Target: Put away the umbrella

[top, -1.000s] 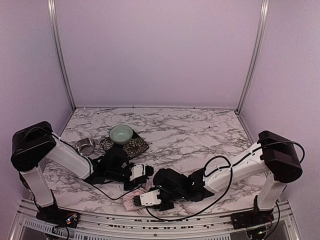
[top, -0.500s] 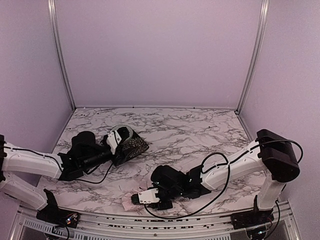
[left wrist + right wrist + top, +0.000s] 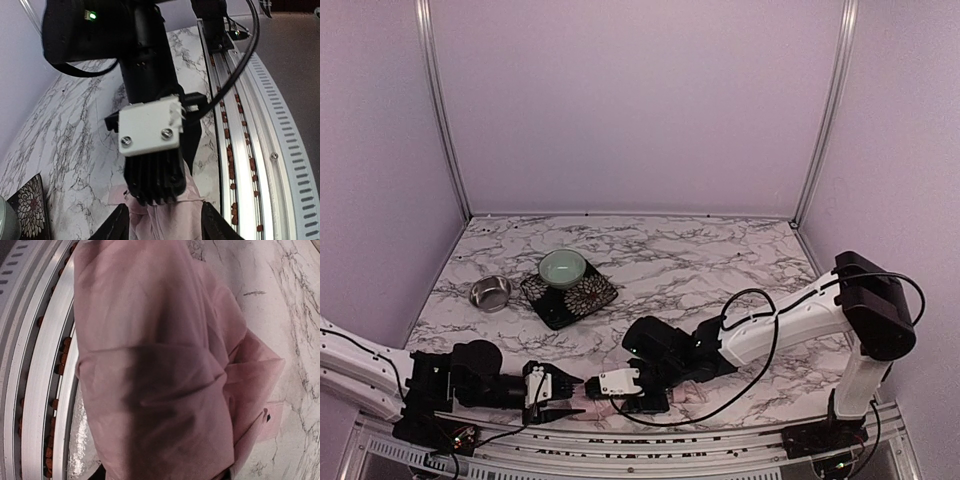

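Umbrella (image 3: 161, 216) bunched at near edge of table (image 3: 75, 145) | right gripper (image 3: 156, 196) clenched on its pink fabric | left gripper (image 3: 163, 227) spread around it | risk: loose fabric may slip free, snagging on rail (image 3: 250, 150)

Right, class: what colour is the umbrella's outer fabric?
The umbrella fabric is pale pink, shown best in the right wrist view.

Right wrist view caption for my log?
Close-up: pale pink fabric folding umbrella fills the frame, white marble tabletop to its right, metal edge rail to its left.
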{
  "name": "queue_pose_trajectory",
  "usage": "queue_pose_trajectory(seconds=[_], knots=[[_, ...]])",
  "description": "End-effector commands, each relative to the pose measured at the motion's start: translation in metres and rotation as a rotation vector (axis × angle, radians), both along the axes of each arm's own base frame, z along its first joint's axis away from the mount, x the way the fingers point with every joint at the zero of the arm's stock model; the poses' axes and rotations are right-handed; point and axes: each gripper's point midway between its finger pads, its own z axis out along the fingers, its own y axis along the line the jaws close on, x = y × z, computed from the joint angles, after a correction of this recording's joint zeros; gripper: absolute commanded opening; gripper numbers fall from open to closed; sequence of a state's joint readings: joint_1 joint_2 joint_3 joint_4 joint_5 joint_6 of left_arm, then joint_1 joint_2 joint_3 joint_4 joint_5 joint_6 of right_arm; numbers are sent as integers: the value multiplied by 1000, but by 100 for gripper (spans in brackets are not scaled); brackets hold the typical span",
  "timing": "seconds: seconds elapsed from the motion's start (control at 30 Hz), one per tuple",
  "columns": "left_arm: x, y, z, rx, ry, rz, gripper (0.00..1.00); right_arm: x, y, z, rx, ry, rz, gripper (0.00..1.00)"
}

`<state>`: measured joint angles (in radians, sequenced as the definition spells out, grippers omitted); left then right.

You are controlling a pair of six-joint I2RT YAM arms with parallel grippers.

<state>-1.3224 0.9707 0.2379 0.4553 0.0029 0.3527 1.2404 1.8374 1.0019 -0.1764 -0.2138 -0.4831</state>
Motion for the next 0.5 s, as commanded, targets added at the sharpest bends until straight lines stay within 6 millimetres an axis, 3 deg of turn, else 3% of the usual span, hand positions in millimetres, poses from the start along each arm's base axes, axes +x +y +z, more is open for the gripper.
queue_pose_trajectory(seconds=[0.0,0.3,0.47], knots=[[-6,-2,-27,130,-40,-44,55,-38,-119,-74,-513,211,-45,0],[-4,-29,-20,169,-149,-80,73,-49,-116,-70,-539,337,-74,0],[-1,-33,-42,251,-164,-92,77,-43,-102,-63,-492,396,-108,0]])
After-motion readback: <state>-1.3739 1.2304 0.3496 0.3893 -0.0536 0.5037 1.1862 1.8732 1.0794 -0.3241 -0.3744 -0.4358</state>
